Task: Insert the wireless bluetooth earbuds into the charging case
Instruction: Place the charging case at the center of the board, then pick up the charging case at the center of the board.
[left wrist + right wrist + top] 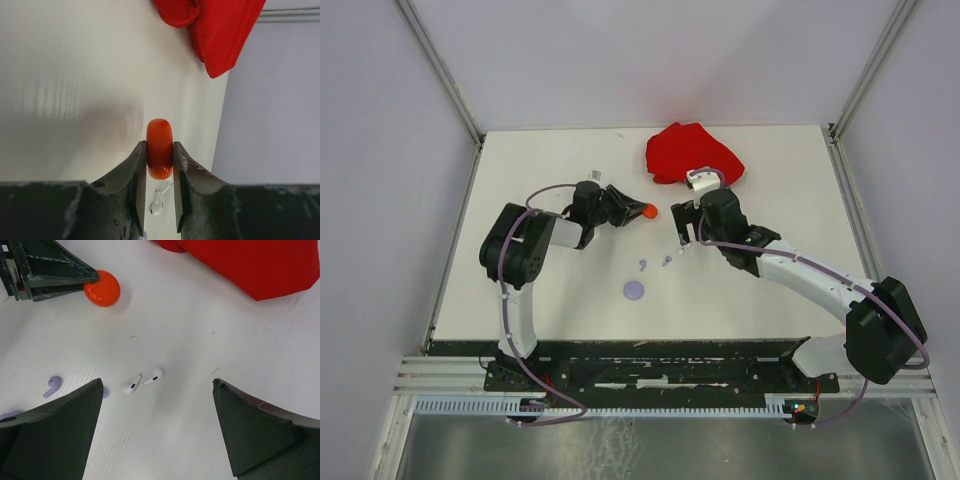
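My left jaws are clamped on the flat sides of a round orange-red charging case (159, 148), holding it on edge. I cannot tell whether it touches the worktop (770, 290). My right jaws stand wide apart and hold nothing. Below them lies a white earbud (133, 384) with a second white earbud (154, 376) just beside it, both well apart from the case. A lilac earbud (52, 386) lies near them, and a lilac round case (634, 290) sits nearer my bases. A crumpled red cloth (692, 155) lies at the far side.
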Robot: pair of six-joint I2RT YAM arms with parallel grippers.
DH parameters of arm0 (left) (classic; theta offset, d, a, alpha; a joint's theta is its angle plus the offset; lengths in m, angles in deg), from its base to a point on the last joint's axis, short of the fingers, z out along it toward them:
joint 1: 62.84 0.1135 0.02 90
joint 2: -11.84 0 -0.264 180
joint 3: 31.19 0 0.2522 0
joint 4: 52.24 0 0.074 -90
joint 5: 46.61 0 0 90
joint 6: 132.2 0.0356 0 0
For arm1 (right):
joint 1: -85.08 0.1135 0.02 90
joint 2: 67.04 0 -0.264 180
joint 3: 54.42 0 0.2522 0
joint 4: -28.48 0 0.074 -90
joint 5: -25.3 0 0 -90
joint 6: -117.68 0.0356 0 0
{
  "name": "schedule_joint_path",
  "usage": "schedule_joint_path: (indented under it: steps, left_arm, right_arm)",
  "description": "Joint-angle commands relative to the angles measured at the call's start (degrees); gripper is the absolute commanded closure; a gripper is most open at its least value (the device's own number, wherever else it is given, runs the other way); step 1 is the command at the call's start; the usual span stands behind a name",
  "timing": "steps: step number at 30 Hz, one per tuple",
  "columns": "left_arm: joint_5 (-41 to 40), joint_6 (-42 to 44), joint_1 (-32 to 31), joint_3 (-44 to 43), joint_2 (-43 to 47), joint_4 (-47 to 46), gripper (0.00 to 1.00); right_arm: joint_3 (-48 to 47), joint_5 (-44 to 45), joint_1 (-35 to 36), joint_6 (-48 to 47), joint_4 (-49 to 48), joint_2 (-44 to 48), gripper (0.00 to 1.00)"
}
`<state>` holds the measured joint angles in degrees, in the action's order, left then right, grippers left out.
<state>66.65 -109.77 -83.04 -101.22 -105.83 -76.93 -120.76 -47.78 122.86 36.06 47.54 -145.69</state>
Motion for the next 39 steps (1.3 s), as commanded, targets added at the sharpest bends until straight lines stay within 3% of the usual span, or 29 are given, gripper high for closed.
schedule_joint_path:
  steps: [1,10,13,17,20,23,26,30,39]
  left_arm:
    - [-2.72,8.14,0.17,-3.51,1.65,5.35,0.97]
    - [-3.75,10.16,0.17,-4.38,1.05,8.24,0.86]
    - [-4.12,11.33,0.16,-4.51,1.34,9.41,0.77]
    - [-5.75,12.92,0.32,-4.46,2.76,11.98,0.50]
    - [-6.85,13.69,0.80,-3.85,4.42,13.27,0.21]
    - [-7.47,14.57,1.90,-3.21,6.57,14.58,0.05]
    - [-8.14,15.53,3.72,-1.98,10.99,15.84,0.00]
    - [-10.49,18.40,6.22,-1.56,18.09,20.15,0.01]
    - [-12.77,19.46,12.46,5.65,31.65,21.57,0.01]
  right_arm:
    - [0.37,-1.51,-0.66,1.31,-1.17,1.98,0.01]
    - [-0.70,-3.01,-1.08,1.46,-0.99,0.18,0.01]
    - [-1.07,-3.45,-1.19,1.63,-0.99,-0.48,0.01]
    - [-1.57,-4.65,-1.21,2.03,-1.15,-1.77,0.01]
    - [-2.68,-6.49,-1.21,2.23,-1.51,-3.52,0.01]
    - [-4.51,-9.97,-1.22,1.90,-1.86,-6.21,0.01]
    - [-8.11,-17.00,-1.21,0.46,-1.78,-9.88,0.01]
    - [-14.54,-27.09,-0.84,0.44,-2.67,-16.88,0.05]
    - [-31.22,-30.83,3.92,-2.73,1.72,-34.15,0.06]
